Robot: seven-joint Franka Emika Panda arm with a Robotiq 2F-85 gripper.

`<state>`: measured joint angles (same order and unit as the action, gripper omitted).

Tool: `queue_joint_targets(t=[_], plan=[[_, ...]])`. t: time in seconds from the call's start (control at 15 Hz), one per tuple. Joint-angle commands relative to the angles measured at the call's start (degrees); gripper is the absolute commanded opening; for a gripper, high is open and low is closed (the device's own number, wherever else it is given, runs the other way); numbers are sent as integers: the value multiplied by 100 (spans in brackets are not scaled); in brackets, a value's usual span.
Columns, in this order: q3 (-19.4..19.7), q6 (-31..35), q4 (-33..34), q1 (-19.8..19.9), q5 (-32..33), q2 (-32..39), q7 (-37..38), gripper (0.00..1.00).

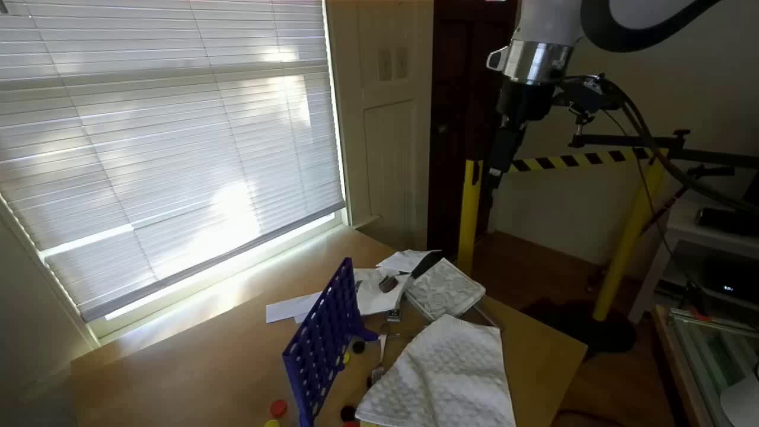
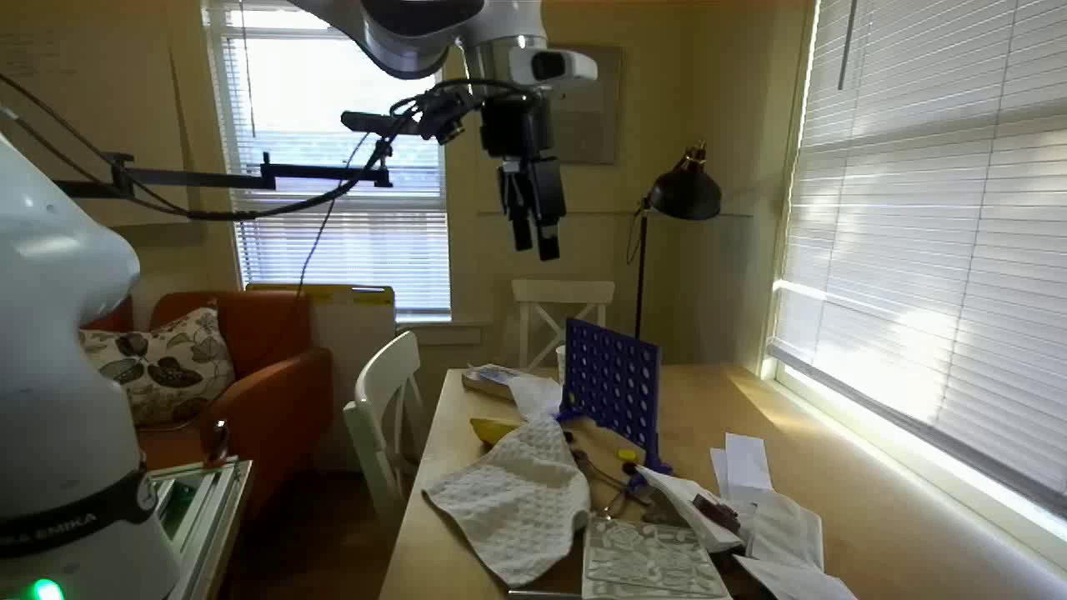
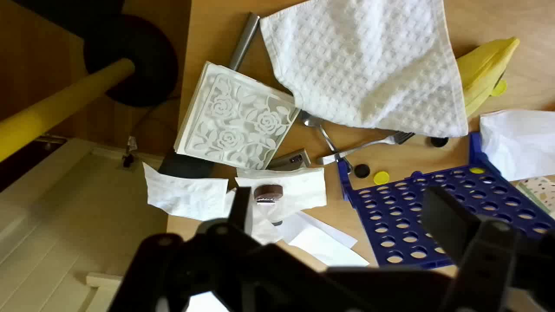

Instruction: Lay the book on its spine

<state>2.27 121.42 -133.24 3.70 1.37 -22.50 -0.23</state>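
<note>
In the wrist view, what looks like the nearly square, white, rose-patterned book (image 3: pixel 237 119) lies up and left of your black two-fingered gripper (image 3: pixel 340 207), spread wide and empty.

1 table (image 1: pixel 178 356), 1 rose-patterned book (image 3: pixel 236 125), 1 white waffle cloth (image 3: pixel 368 65), 1 blue grid frame (image 2: pixel 613 385), 1 fork (image 3: pixel 390 140), 1 spoon (image 3: pixel 311 120), 1 brown block (image 3: pixel 269 191), 1 yellow banana-shaped item (image 3: pixel 482 71). Wrist view: 2 black discs (image 3: pixel 361 170), 3 yellow discs (image 3: pixel 381 177). In an exterior view: 2 red discs (image 1: pixel 278 408), one cropped; 2 yellow posts (image 1: pixel 468 213). White papers (image 3: pixel 186 191): several, overlapping, exact count unclear. Also 2 white chairs (image 2: pixel 383 375), 1 black lamp (image 2: pixel 688 193), 1 patterned cushion (image 2: pixel 167 367). Fingers (image 2: pixel 548 246): 2.
</note>
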Motion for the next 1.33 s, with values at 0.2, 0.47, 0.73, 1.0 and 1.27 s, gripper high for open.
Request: queue_joint_targets(t=[0.2,0.47,0.73,1.0,1.27], plan=[[20,-19,14,-21,8,2,6,100],[20,-19,14,-21,8,2,6,100],[20,-19,14,-21,8,2,6,100],[20,-19,14,-21,8,2,5,100],[816,319,-217,-71,-973,-164,-1124,100]])
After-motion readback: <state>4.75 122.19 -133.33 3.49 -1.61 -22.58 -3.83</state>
